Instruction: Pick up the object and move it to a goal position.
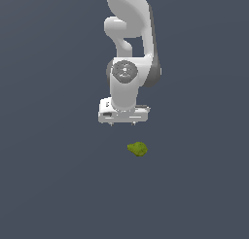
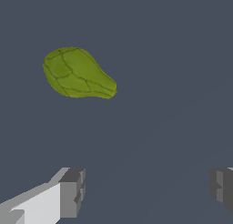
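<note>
Olive-green object (image 1: 137, 148) lying alone on the dark grey floor (image 1: 48, 184), lumpy and pear-shaped, fat end and narrow tip both plain in the wrist view (image 2: 78, 73). Nothing touching it. Above and a little toward the exterior view's left, the white gripper (image 1: 123, 123) hanging clear, pointed down, well short of contact. Fingers (image 2: 72, 192) spread wide, nothing between them, the object sitting outside the gap rather than within it. Looks like the approach step, grasp not yet begun. Next move likely calls for sliding across until the gap straddles the object, perhaps turning to close across the narrower width, then descending. No goal marker visible.
</note>
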Controlling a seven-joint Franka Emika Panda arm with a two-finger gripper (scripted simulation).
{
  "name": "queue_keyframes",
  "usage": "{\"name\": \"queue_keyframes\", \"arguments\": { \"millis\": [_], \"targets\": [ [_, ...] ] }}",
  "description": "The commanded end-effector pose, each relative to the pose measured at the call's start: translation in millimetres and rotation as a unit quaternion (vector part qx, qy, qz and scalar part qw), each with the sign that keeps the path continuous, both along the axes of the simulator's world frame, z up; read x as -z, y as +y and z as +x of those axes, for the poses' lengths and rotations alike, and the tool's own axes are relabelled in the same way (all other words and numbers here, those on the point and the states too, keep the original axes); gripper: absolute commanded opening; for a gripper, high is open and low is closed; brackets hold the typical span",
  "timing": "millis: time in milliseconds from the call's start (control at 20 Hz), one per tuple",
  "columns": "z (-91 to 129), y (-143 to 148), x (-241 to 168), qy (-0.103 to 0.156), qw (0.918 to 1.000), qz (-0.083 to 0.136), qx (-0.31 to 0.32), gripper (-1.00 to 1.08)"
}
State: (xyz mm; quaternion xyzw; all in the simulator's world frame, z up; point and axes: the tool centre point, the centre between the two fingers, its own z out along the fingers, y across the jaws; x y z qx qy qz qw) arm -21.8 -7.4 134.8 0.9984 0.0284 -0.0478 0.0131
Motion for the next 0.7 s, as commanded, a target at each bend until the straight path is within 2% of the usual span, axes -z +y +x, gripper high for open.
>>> {"name": "queue_keyframes", "arguments": {
  "millis": [0, 350, 650],
  "targets": [
    [2, 2, 1, -0.001, 0.9999, 0.001, -0.011, 1.00],
    [14, 12, 8, -0.006, 0.9974, 0.005, -0.072, 1.00],
    [30, 27, 18, -0.013, 0.9876, 0.012, -0.156, 1.00]
  ]
}}
